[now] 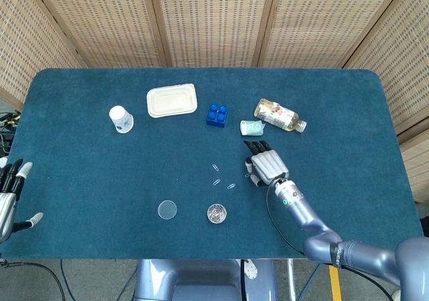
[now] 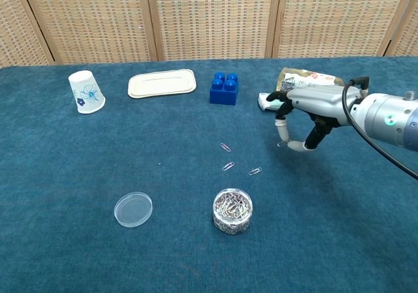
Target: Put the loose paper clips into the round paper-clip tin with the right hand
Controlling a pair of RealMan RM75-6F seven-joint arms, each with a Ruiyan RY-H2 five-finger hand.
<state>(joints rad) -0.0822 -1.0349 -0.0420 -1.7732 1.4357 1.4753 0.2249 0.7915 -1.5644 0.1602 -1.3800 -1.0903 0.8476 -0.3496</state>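
At table centre your three clips (image 2: 238, 162) lie loose, just behind tin (image 2: 232, 210); tin upright, already holding clips. Lid (image 2: 133, 209) lies left of tin. Your right hand (image 2: 307, 110) hovers right of clips, thumb and index fingertips together, holding a clip. Left hand (image 1: 9, 200) at table's left edge, fingers spread, empty.

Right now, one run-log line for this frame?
right hand: above table, holds a paper clip, right of loose paper clips | clips: three on cloth | tin: open, lid off at left | left hand: idle at table edge
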